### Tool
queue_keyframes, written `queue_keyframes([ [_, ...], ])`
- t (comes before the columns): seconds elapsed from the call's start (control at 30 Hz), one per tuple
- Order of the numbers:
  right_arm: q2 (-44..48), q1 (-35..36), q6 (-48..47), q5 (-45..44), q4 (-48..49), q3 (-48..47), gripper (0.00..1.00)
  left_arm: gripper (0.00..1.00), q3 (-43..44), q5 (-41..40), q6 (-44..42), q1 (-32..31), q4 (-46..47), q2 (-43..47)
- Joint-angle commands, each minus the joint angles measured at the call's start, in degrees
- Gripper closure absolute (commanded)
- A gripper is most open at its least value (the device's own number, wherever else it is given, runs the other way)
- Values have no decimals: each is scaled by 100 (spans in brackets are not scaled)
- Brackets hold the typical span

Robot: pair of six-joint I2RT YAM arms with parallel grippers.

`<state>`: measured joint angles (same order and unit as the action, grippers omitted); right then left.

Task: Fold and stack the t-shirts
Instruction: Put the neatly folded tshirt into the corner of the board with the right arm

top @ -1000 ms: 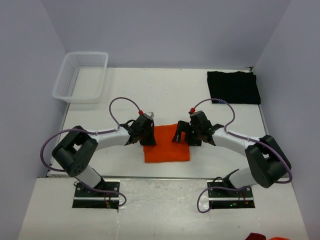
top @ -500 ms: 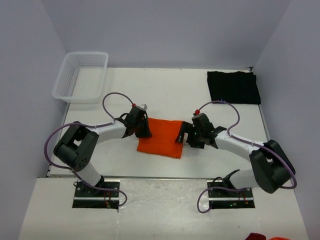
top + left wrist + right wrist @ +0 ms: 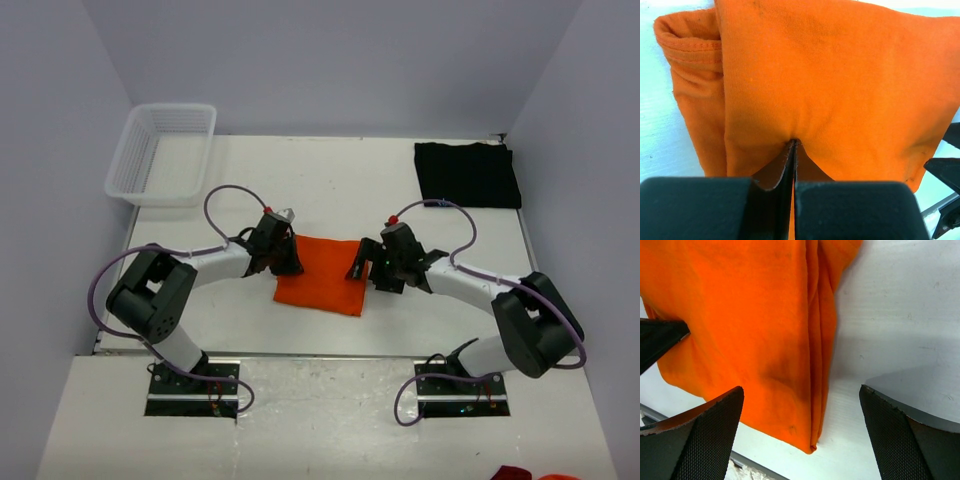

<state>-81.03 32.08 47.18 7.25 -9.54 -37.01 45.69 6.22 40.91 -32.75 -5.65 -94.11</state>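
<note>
White desk [image 3: 350, 190] seen from above. White mesh basket [image 3: 162, 152] at far-left corner. Black t-shirt [image 3: 467, 174] folded flat, far right. Orange t-shirt [image 3: 320, 276], folded, lies centre-front btwn both arms. Left fingers [image 3: 284, 262] pinched tight on its left edge; right fingers [image 3: 360, 271] spread wide at its right edge, holding nothing

Two t-shirts and a basket on my table [image 3: 330, 190].
Centre t-shirt [image 3: 322, 280] lies toward the near edge; corner t-shirt [image 3: 467, 175] occupies the far right corner, basket [image 3: 172, 107] the far left.

Orange t-shirt [image 3: 840, 90]: soft matt knit cloth. Basket [image 3: 135, 160]: white plastic mesh. Right fingers [image 3: 695, 440]: black cross-hatched pads.
</note>
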Motion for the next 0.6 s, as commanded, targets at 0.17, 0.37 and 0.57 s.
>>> queue_keyframes([
  [0.17, -527, -184, 19, -197, -259, -60, 1, 100, -429, -297, -232, 41, -279, 24],
  [0.37, -536, -263, 63, -145, -198, 54, 1, 100, -430, -253, -223, 32, -235, 41],
  [0.57, -826, -254, 309, 242, 479, 449, 1, 100, -473, -209, -197, 32, -200, 76],
])
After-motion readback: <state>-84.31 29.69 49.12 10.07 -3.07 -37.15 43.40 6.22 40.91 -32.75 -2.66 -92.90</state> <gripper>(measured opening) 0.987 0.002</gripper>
